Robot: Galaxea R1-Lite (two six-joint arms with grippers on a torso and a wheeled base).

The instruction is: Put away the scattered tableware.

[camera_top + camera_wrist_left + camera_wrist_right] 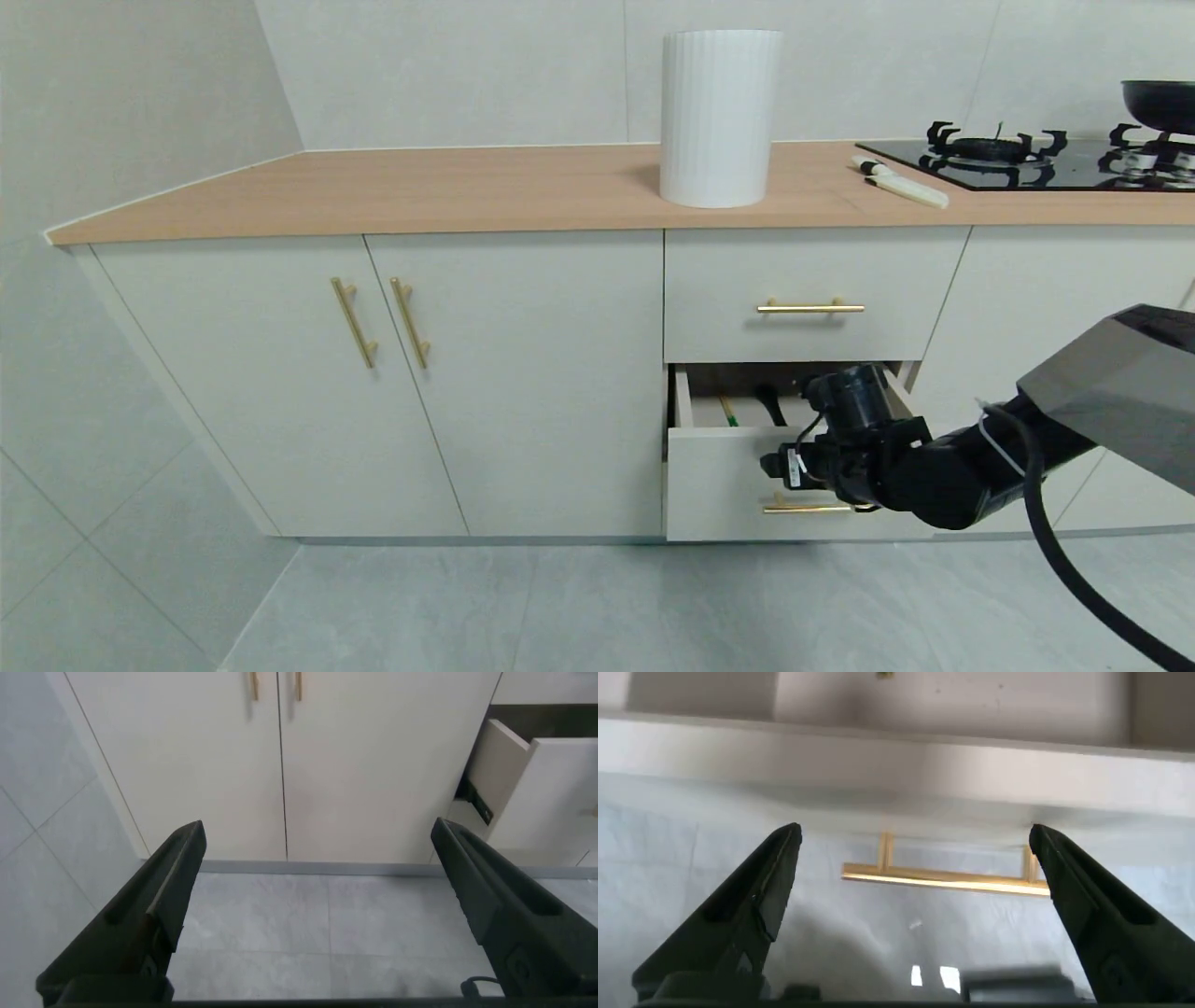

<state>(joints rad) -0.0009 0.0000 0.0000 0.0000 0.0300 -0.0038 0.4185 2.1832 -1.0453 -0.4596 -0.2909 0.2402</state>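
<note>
The right end effector (pixel 913 849) hangs at the front of the open lower drawer (pixel 719 476), its fingers apart, close to the gold handle (pixel 948 878). The left end effector (pixel 318 835) is spread wide over the floor. A pale utensil (pixel 904 187) lies on the countertop (pixel 420 187) beside the hob (pixel 1036 166), and other utensils (pixel 770 403) sit in the drawer.

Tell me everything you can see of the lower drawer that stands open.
The lower drawer is pulled partly out beneath a closed upper drawer. Its flat off-white front carries a horizontal gold bar handle; the inner sides look like pale wood. Inside lie a thin green-tipped stick and a dark utensil. The open right gripper is in front of the handle, apart from it.
</note>
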